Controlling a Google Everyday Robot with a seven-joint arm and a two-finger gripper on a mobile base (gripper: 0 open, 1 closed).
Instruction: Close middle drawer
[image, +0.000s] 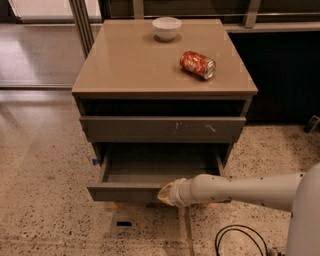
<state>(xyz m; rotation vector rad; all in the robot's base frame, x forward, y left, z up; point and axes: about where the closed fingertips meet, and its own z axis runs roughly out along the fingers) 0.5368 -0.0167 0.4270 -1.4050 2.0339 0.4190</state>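
The middle drawer (127, 192) is the wide grey-brown drawer with a plain front, pulled partly out of the cabinet (160, 65). Its grey tray (160, 167) stands open and looks empty. My gripper (166, 193) is at the end of the white arm that comes in from the right. It rests against the drawer's front panel, slightly right of its middle. Above it sits a similar drawer front with small white scratch marks (162, 129), pushed in.
A white bowl (166, 27) and a red can (198, 65) lying on its side are on the cabinet top. A black cable (240, 241) lies on the speckled floor at the front right. Dark furniture stands to the right of the cabinet.
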